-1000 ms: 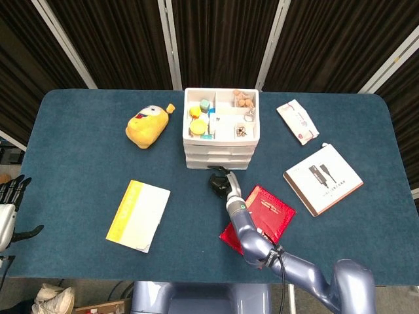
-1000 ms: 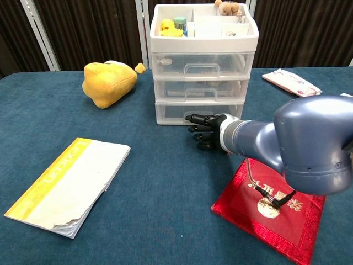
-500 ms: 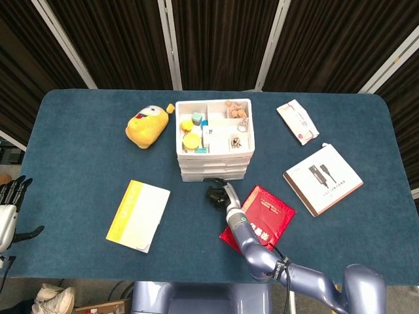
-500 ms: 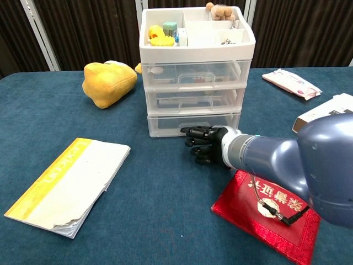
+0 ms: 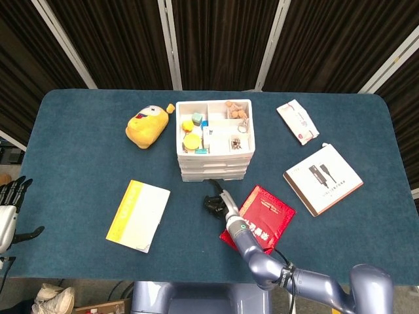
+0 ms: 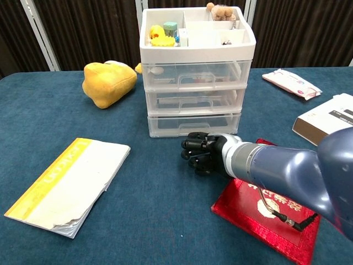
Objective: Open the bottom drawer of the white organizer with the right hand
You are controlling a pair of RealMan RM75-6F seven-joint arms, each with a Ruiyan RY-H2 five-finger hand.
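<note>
Change: since a moment ago my right hand (image 6: 203,155) has drawn back from the organizer (image 6: 196,72) toward me; the organizer itself stands where it stood half a second ago, nearer me than a second ago.
Fingers: my right hand's fingers (image 6: 190,150) are curled in together and hold nothing, just in front of the organizer and clear of it.
Bottom drawer (image 6: 193,123): looks shut, flush with the two drawers above it.
Organizer: white, three clear-fronted drawers, an open tray on top holding small toys.
Right arm: reaches out from my side, crossing over the red pouch (image 6: 268,217) in front of the organizer and to its right.
Left hand (image 5: 8,203): far to the organizer's left at the table (image 5: 78,131) edge; its fingers are open.
Yellow plush toy (image 6: 107,81): just left of the organizer.
Yellow-edged booklet (image 6: 67,185): in front of the organizer, to its left.
White packet (image 6: 291,82): right of the organizer.
White box (image 5: 323,178): right of the organizer, nearer me than the packet.
</note>
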